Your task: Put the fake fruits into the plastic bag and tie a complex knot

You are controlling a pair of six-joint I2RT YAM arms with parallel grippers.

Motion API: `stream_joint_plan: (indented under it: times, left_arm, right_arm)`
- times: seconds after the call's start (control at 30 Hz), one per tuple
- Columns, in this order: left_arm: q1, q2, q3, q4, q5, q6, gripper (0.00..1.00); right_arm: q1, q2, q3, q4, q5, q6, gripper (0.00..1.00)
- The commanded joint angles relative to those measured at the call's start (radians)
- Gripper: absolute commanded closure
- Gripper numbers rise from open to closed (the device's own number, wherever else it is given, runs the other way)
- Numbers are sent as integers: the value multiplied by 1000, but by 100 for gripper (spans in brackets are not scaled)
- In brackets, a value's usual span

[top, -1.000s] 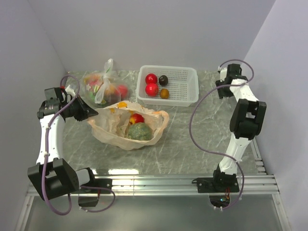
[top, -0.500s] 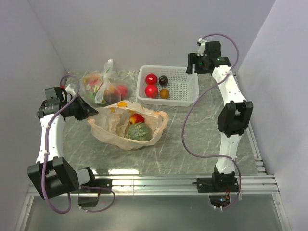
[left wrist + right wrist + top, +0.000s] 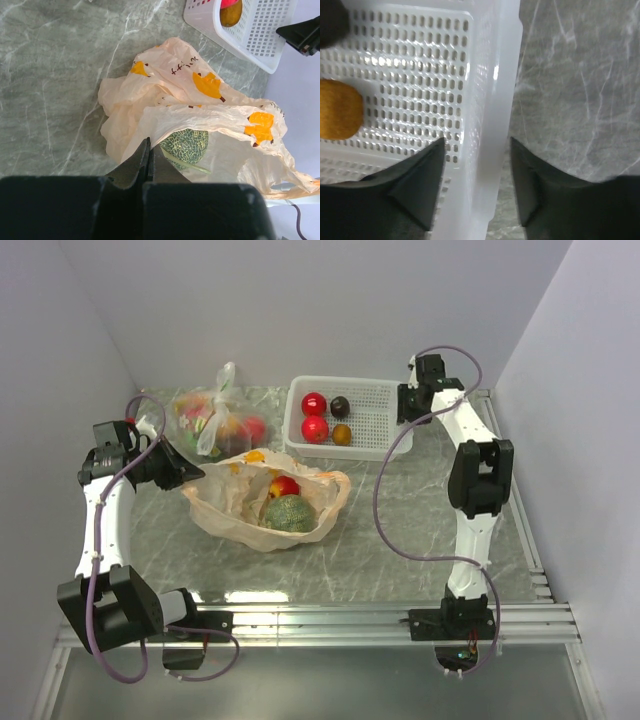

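Observation:
The peach-orange plastic bag (image 3: 262,505) lies open mid-table, with the green melon (image 3: 290,512) and one red ball (image 3: 284,486) inside. Two red balls (image 3: 314,403), the dark maroon fruit (image 3: 340,406) and the orange-brown fruit (image 3: 342,434) sit in the white basket (image 3: 385,445). My left gripper (image 3: 197,472) is shut on the bag's left rim (image 3: 150,120); the melon (image 3: 189,144) shows just past its tips. My right gripper (image 3: 404,406) is open, its jaws astride the basket's right wall (image 3: 495,120), one inside and one outside. The orange-brown fruit (image 3: 337,115) lies left of it.
A clear bag (image 3: 215,420) of mixed fruits with white handles stands at the back left, behind the left gripper. Side walls close in on both sides. The metal rail runs along the near edge (image 3: 330,618).
My right arm has swung from the back right corner leftward and down, bringing its open gripper over the basket's right wall. The left arm, bag and fruits have not moved.

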Motion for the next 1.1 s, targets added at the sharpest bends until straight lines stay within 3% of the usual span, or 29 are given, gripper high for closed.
stream_joint_plan:
  times: [0.0, 0.2, 0.33, 0.63, 0.7, 0.73, 0.77, 0.87, 1.07]
  left_arm:
    - [4, 4, 28, 27, 21, -3, 100]
    - [4, 3, 30, 22, 21, 8, 100]
    - [4, 2, 25, 33, 24, 0, 100]
    - [4, 12, 28, 38, 29, -3, 99]
    - [4, 10, 33, 34, 29, 0, 99]
    - [4, 10, 34, 34, 29, 2, 99]
    - [4, 7, 33, 37, 32, -1, 100]
    - [4, 10, 34, 48, 34, -11, 100]
    - [-9, 15, 40, 56, 32, -17, 100]
  right_arm:
    - [-34, 19, -16, 20, -3, 23, 52]
    - [-159, -21, -58, -9, -40, -23, 82]
    - [-241, -129, -134, 0, -45, -110, 84]
    - [-370, -196, -173, -25, 13, -306, 84]
    - [-374, -196, -177, -49, 24, -368, 77]
    - [-374, -199, -180, -67, 20, -388, 67]
    - [-374, -206, -189, -72, 17, -399, 38]
    - [-370, -283, -238, -34, -53, -382, 4]
    - [-276, -397, -223, 23, -147, -363, 4]
